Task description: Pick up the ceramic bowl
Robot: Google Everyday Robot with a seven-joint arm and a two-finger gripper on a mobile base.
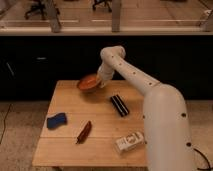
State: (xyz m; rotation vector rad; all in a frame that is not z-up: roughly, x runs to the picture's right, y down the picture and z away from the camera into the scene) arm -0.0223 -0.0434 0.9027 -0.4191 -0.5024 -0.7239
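The ceramic bowl (88, 83) is a round, glossy orange bowl with a darker rim. It hangs tilted above the far left part of the wooden table (100, 145). My gripper (102, 81) is at the bowl's right rim and is shut on it. The white arm (150, 95) reaches in from the right, bent over the table's back edge. The bowl's shadow falls on the tabletop beneath it.
On the table lie a blue sponge (56, 120) at the left, a dark red-brown stick-shaped item (84, 131) in the middle, a black ribbed bar (119, 105) right of centre and a white packet (129, 141) at the front right. A dark counter stands behind.
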